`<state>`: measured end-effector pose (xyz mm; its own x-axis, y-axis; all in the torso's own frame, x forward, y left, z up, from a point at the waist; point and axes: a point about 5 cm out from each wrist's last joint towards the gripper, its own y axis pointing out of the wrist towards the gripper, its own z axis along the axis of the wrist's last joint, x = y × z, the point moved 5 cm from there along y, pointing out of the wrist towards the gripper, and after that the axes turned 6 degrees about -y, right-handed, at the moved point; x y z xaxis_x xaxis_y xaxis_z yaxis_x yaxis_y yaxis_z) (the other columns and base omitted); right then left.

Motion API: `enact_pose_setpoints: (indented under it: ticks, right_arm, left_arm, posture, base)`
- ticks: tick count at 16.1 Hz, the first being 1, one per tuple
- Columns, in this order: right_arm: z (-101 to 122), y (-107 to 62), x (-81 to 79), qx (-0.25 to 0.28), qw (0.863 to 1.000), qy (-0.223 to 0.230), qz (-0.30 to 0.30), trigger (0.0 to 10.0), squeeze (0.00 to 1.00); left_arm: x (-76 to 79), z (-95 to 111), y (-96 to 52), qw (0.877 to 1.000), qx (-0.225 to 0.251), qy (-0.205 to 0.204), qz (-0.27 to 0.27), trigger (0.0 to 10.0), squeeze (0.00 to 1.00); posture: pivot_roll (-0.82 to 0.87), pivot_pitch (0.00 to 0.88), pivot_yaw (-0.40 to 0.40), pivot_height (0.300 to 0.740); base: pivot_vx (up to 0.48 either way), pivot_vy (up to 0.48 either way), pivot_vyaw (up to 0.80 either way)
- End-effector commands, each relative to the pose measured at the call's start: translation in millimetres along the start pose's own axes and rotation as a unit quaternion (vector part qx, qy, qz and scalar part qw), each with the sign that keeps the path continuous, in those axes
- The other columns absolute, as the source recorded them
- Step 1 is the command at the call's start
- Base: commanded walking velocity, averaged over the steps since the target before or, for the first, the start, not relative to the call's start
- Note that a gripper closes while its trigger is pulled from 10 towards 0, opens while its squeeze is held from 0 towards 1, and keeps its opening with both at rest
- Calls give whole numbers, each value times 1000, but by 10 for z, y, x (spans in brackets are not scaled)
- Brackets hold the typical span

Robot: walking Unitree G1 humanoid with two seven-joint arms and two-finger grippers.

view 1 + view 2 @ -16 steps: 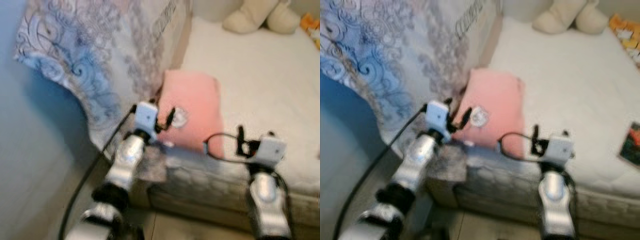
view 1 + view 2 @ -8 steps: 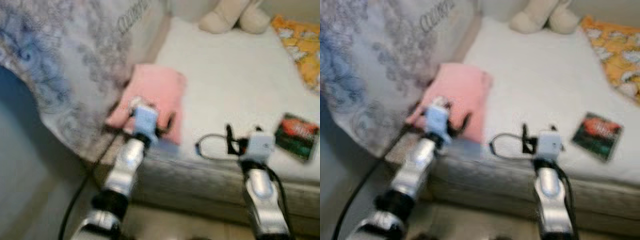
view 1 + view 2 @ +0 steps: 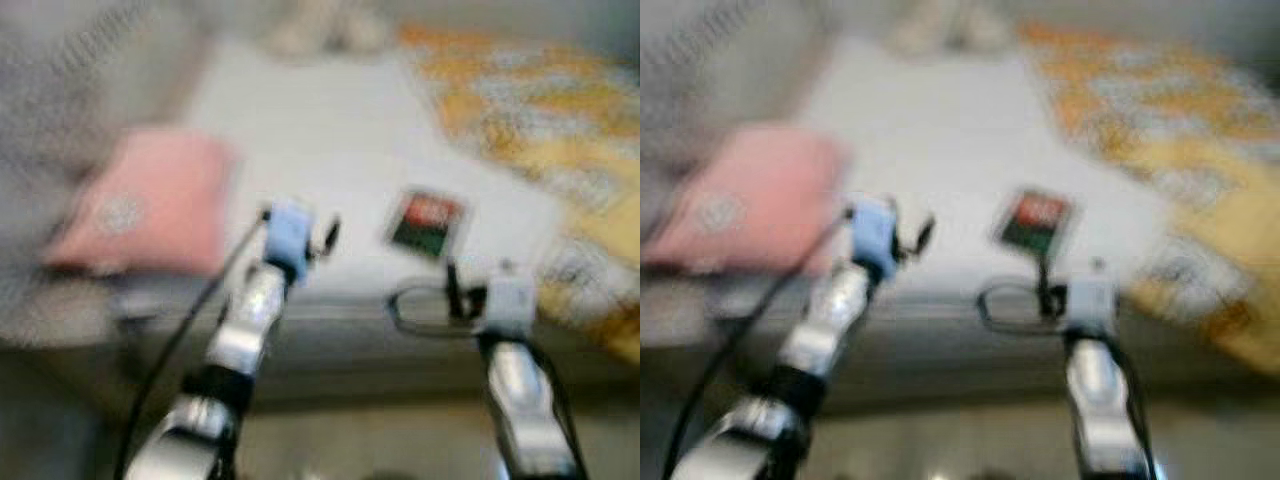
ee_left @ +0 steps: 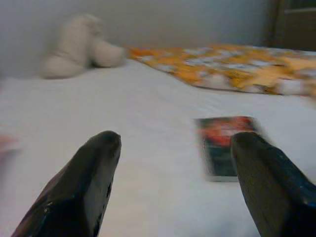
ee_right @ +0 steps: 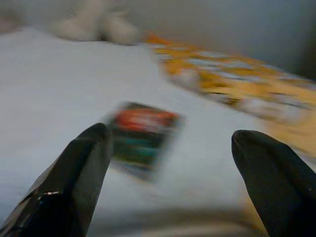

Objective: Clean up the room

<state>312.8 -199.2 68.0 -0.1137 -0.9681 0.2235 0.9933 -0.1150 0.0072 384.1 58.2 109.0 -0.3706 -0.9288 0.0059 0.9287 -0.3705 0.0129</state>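
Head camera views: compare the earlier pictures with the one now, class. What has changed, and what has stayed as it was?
The whole picture has slid, so the camera turned to the robot's right; the things did not move. The book and orange blanket have come into view; the pink pillow now sits far left. Both the left gripper and right gripper stay open and empty above the bed.

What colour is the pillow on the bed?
Pink; the pillow shows best in the left eye view.

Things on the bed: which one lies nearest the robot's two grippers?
The small red and dark book, flat on the white bed between the grippers. The pink pillow lies off left, the orange blanket right, the plush toy far back.
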Motion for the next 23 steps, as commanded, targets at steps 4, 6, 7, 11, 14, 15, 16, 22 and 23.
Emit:
enact_pose_setpoints:
  ticks: [4,6,7,11,14,15,16,22,23]
  right_arm:
    - [58,34,-104,11,1000,-8,18,10000,0]
    - [47,53,-111,8,1000,-4,19,10000,0]
    - [41,54,-100,7,1000,-4,17,10000,0]
    - [34,67,-31,11,1000,0,7,10000,0]
    - [94,61,-86,25,999,6,25,10000,0]
    - [92,60,-87,25,999,6,25,10000,0]
    - [88,60,-91,25,999,6,26,10000,0]
    - [56,18,-132,21,999,3,41,10000,0]
    - [56,4,-130,22,999,4,42,10000,0]
  left_arm:
    - [-182,-39,-19,999,-10,-10,31,10000,0]
    - [-167,-54,-3,999,-12,-18,36,10000,0]
    - [-171,-57,1,999,-13,-21,38,10000,0]
    - [-314,-89,39,996,-29,-38,77,10000,0]
    - [-346,-57,68,996,-27,-29,81,10000,0]
    - [-346,-55,71,996,-27,-27,80,10000,0]
    - [-364,-67,79,996,-32,-26,84,10000,0]
    - [-408,-103,116,993,-50,-51,94,10000,0]
    - [-379,-108,153,994,-62,-25,84,10000,0]
  posture:
    - [-68,0,9,740]
    - [-64,0,6,740]
    - [-64,0,6,740]
    - [-72,0,10,740]
    - [-78,0,12,740]
    - [-79,0,14,740]
    - [-79,0,14,740]
    - [-86,0,10,740]
    - [-85,0,7,740]
  base:
    - [345,0,0]
    - [480,0,-769]
    - [480,0,-750]
    - [480,0,-745]
    - [452,0,0]
    - [435,0,0]
    - [435,0,0]
    - [131,372,0]
    - [0,480,0]
